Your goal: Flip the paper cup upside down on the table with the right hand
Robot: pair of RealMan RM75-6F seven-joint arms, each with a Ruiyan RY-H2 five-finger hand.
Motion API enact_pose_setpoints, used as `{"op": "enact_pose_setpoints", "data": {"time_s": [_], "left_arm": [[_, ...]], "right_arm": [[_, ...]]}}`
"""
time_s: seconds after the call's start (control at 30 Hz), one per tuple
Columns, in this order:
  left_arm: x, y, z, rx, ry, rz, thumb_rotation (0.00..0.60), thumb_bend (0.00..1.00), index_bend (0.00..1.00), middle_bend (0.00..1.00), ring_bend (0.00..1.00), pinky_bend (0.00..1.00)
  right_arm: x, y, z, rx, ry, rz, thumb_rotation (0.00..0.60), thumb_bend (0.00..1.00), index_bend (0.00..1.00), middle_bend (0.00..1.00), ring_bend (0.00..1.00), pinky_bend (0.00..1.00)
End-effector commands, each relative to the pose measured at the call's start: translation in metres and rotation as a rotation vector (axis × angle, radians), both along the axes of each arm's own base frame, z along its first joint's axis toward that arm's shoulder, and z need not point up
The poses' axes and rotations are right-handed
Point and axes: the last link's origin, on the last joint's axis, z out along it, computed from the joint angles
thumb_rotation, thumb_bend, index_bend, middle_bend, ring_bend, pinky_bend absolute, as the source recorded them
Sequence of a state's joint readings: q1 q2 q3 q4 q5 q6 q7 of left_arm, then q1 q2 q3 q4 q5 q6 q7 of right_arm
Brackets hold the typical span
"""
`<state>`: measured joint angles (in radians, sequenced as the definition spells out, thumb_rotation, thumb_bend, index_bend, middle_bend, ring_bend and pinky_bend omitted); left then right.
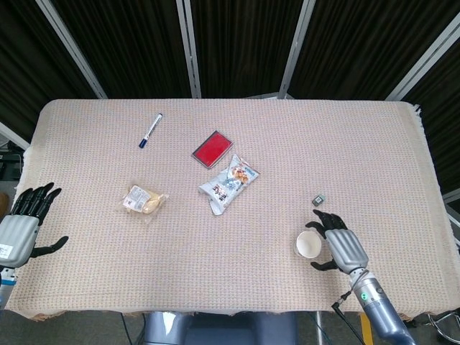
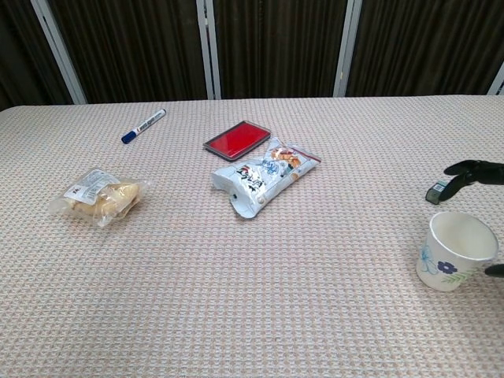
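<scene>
A white paper cup point(image 1: 308, 244) with a blue flower print stands upright, mouth up, near the table's front right; the chest view shows the cup point(image 2: 455, 250) at its right edge. My right hand point(image 1: 338, 243) is spread open just right of the cup, fingers reaching around its far side and thumb at its near side, nothing gripped. In the chest view only dark fingertips point(image 2: 466, 169) beyond the cup and a thumb tip point(image 2: 496, 270) show. My left hand point(image 1: 25, 220) hovers open at the table's front left edge, holding nothing.
A small grey-green clip point(image 1: 319, 200) lies just beyond the cup. A snack bag point(image 1: 228, 182), a red case point(image 1: 212, 149), a marker point(image 1: 150, 130) and a wrapped bun point(image 1: 144, 200) lie across the middle and left of the woven tablecloth point(image 1: 345, 144).
</scene>
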<state>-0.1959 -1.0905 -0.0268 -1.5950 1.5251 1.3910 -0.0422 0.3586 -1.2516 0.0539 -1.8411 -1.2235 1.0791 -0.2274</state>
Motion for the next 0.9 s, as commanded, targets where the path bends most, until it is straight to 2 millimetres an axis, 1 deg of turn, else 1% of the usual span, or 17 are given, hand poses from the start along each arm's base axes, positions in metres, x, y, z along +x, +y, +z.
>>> {"op": "enact_pose_setpoints", "data": {"time_s": [0.03, 0.27, 0.4, 0.5, 0.7, 0.9], "left_arm": [[0.000, 0.000, 0.000, 0.000, 0.000, 0.000, 0.600, 0.16, 0.00, 0.00, 0.00, 0.00], [0.000, 0.000, 0.000, 0.001, 0.000, 0.000, 0.600, 0.16, 0.00, 0.00, 0.00, 0.00], [0.000, 0.000, 0.000, 0.000, 0.000, -0.001, 0.600, 0.16, 0.00, 0.00, 0.00, 0.00], [0.000, 0.000, 0.000, 0.000, 0.000, -0.001, 0.600, 0.16, 0.00, 0.00, 0.00, 0.00], [0.000, 0.000, 0.000, 0.001, 0.001, -0.001, 0.600, 0.16, 0.00, 0.00, 0.00, 0.00], [0.000, 0.000, 0.000, 0.003, 0.002, 0.001, 0.600, 0.16, 0.00, 0.00, 0.00, 0.00]], "right_arm": [[0.000, -0.001, -0.004, 0.012, 0.010, -0.002, 0.600, 0.08, 0.24, 0.00, 0.00, 0.00], [0.001, -0.002, -0.010, 0.029, 0.028, 0.000, 0.600, 0.15, 0.27, 0.00, 0.00, 0.00], [0.003, -0.003, -0.012, 0.029, 0.023, -0.004, 0.600, 0.20, 0.36, 0.00, 0.00, 0.00], [0.005, -0.004, -0.013, 0.022, 0.015, -0.005, 0.600, 0.21, 0.39, 0.00, 0.00, 0.00], [0.014, -0.008, -0.012, 0.007, -0.032, -0.005, 0.600, 0.21, 0.40, 0.00, 0.00, 0.00], [0.030, -0.025, -0.013, -0.006, -0.144, -0.042, 0.600, 0.21, 0.40, 0.00, 0.00, 0.00]]}}
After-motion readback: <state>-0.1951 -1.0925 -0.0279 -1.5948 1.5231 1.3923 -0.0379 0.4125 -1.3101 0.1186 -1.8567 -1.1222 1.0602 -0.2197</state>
